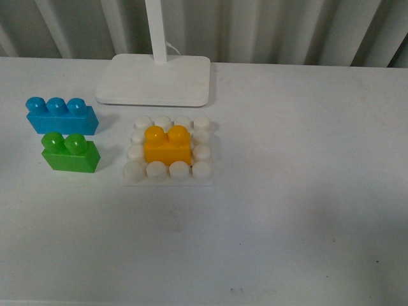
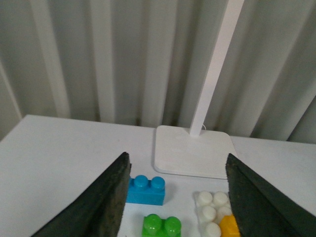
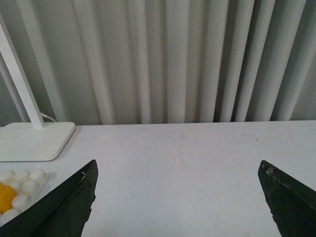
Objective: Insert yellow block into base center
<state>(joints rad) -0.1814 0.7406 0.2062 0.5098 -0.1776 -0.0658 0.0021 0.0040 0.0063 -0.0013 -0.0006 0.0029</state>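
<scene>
The yellow block [image 1: 167,146] stands upright on the middle studs of the white base [image 1: 201,170], with a ring of white studs around it. Neither arm shows in the front view. In the left wrist view my left gripper [image 2: 176,165] is open and raised above the table, its dark fingers [image 2: 106,197] framing the bricks below; an edge of the yellow block [image 2: 229,226] and the base [image 2: 210,212] show there. My right gripper [image 3: 177,170] is open over bare table, with the yellow block [image 3: 5,195] and base [image 3: 22,190] at the picture's edge.
A blue three-stud brick [image 1: 61,115] and a green two-stud brick [image 1: 70,152] stand left of the base. A white lamp foot [image 1: 155,79] with a pole sits behind it. A grey pleated curtain [image 3: 168,59] backs the table.
</scene>
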